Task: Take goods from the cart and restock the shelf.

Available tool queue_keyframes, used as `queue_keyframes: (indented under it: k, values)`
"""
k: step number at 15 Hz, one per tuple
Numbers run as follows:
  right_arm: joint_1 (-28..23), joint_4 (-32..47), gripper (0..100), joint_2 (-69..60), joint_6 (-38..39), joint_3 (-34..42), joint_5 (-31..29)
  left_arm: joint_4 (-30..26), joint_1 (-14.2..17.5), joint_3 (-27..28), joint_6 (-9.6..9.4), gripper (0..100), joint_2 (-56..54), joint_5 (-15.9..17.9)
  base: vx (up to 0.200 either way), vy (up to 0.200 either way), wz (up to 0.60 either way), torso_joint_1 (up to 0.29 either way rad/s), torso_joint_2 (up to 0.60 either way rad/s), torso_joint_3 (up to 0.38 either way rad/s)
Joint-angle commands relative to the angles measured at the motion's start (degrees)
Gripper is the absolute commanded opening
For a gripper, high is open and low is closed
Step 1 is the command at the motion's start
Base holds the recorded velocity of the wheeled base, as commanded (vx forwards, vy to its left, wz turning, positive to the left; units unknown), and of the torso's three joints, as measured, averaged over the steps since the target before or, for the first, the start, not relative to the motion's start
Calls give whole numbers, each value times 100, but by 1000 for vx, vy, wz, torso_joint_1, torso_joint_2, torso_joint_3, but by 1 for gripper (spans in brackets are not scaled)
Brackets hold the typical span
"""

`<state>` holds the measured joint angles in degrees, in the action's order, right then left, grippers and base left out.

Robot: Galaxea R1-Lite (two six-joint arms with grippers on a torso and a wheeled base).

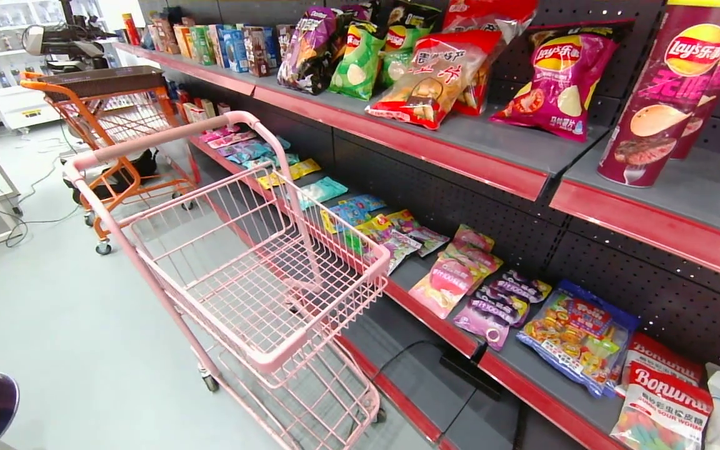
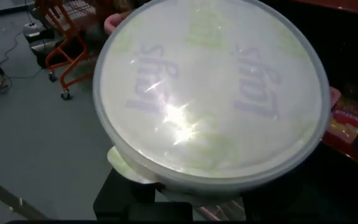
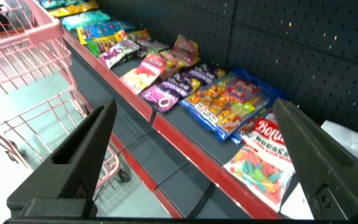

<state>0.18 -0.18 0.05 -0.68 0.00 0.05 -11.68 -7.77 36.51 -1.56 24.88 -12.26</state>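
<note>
Chip canister, one, clamped between left gripper jaws, frame centre; right gripper jaws spread; pink cart, one; orange cart, one

The cart is showing pink wire. Beside it, the shelf is showing red edges and grey boards. The can is showing a whitish lid.

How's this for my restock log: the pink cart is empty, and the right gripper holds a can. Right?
Not quite. The right gripper is open and empty, per the right wrist view; the pink cart is empty.
</note>
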Motion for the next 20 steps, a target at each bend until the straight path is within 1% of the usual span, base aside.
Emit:
queue_keyframes:
  k: [1,4,8,10,14,19,20]
  values:
    - [-1,1,100,4,-2,0,4,-1,3,-118,-2,0,-177,-39,0,0,0,119,-422,-300]
    - [-1,1,100,4,-2,0,4,-1,-14,-206,-2,0,-238,66,0,0,0,152,-484,-333]
    - [-1,1,100,4,-2,0,4,8,-14,-320,-2,0,-326,110,0,0,0,192,-540,-355]
    - [-1,1,100,4,-2,0,4,-1,-14,-399,-64,0,-502,128,0,0,0,215,-569,-359]
    - [-1,1,100,4,-2,0,4,-1,-23,-513,-81,0,-502,137,0,0,0,240,-602,-370]
    - [-1,1,100,4,-2,0,4,-1,-23,-522,-116,0,-493,145,0,0,0,164,-413,-241]
    - [-1,1,100,4,-2,0,4,-1,-23,-522,-116,0,-511,145,0,0,-600,32,-66,-46]
